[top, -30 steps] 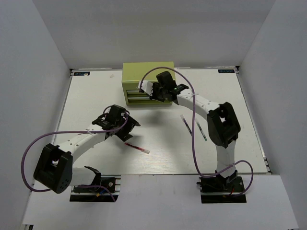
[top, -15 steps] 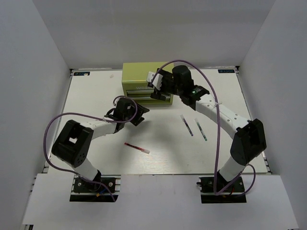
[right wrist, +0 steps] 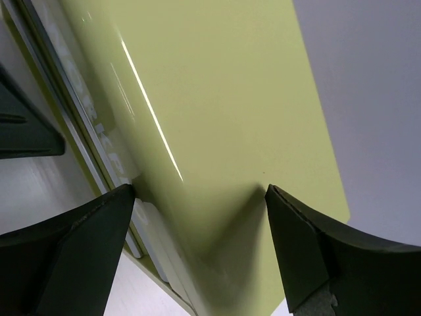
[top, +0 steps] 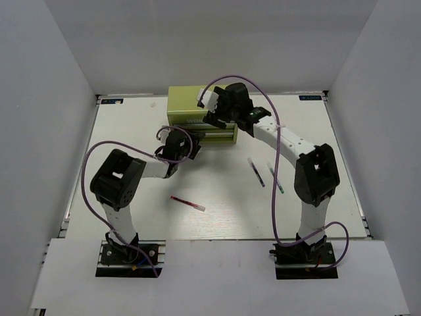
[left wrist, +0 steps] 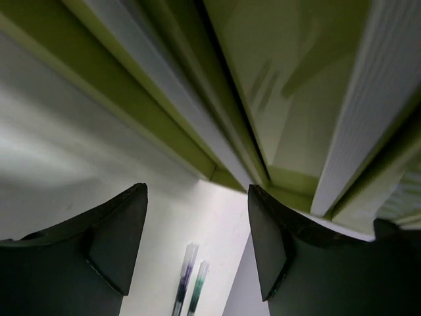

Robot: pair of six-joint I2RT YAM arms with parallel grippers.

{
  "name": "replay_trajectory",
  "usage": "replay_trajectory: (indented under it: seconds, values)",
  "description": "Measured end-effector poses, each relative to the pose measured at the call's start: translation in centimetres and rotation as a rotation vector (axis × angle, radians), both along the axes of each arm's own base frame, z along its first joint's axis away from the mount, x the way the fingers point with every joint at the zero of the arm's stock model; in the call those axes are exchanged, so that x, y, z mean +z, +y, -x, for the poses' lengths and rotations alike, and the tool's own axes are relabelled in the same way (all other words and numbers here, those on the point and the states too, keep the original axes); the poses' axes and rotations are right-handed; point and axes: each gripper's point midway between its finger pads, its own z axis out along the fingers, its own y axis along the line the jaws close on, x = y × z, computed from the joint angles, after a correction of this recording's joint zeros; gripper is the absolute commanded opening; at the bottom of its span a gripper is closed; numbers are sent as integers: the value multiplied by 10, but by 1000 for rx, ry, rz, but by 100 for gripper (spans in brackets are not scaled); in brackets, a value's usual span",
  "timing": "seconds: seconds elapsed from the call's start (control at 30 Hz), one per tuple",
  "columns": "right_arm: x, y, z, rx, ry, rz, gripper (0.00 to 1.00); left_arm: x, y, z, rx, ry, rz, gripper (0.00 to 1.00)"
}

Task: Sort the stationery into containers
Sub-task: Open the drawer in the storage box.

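The yellow-green cabinet (top: 191,100) stands at the table's back, its drawers (top: 214,135) facing the arms. My left gripper (top: 189,147) is open just in front of the lower drawers; in the left wrist view the open gripper (left wrist: 197,191) frames bare table and two thin dark pens (left wrist: 189,284) under the drawer fronts (left wrist: 296,85). My right gripper (top: 214,117) hovers open over the cabinet's front top edge, and in the right wrist view this gripper (right wrist: 200,191) spans the glossy cabinet top (right wrist: 217,99) with nothing in it. A thin red pen (top: 188,203) lies on the table. The two dark pens (top: 256,171) lie to the right.
White walls (top: 46,99) close in the table on three sides. The arm bases (top: 125,253) sit at the near edge. A purple cable (top: 89,178) loops off each arm.
My right gripper has opened and moved from the drawer fronts up over the cabinet's top. My left gripper has travelled from mid-table to the lower drawers. The pens have not moved.
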Motion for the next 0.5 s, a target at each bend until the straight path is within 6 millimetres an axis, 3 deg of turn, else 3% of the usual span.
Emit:
replay_trajectory:
  seconds: [0.37, 0.5]
  values:
    - [-4, -3, -1, 1, 32, 3, 84, -7, 4, -30, 120, -54, 61, 65]
    - [-4, -4, -1, 3, 34, 1, 84, -4, 6, -37, 153, -83, 81, 56]
